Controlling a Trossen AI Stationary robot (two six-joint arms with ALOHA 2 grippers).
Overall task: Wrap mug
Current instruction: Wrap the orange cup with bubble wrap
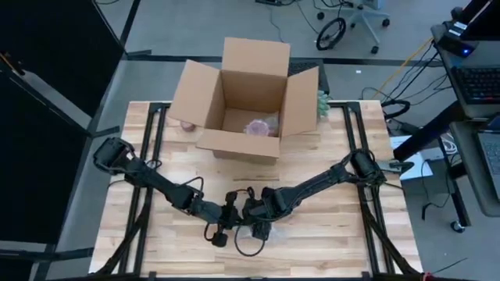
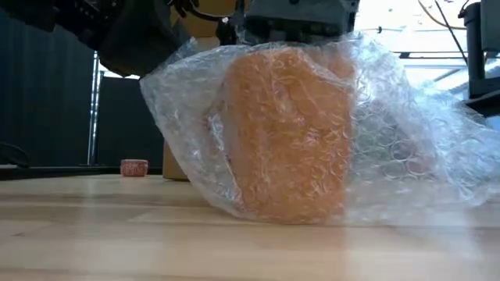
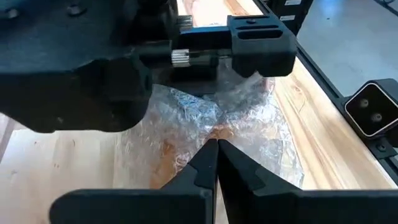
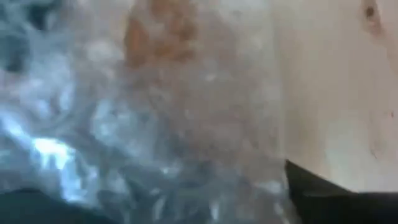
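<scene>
An orange mug (image 2: 287, 129) stands upright near the front edge of the wooden surface (image 1: 328, 242), about midway along it, loosely covered by a sheet of bubble wrap (image 2: 391, 133) that drapes over it and spreads onto the boards. The left gripper (image 3: 216, 163) is just beside the bundle; in the left wrist view its fingers are pressed together, tips touching, right at the wrap, and whether a fold is caught between them cannot be told. The right gripper (image 1: 262, 228) sits directly over the mug, against the wrap's top; whether its fingers are spread or closed cannot be told. An open cardboard box (image 1: 248, 101) stands at the surface's back edge with a pink wrapped item (image 1: 258, 126) inside. A small pink object (image 2: 134, 167) lies on the surface beside the box.
</scene>
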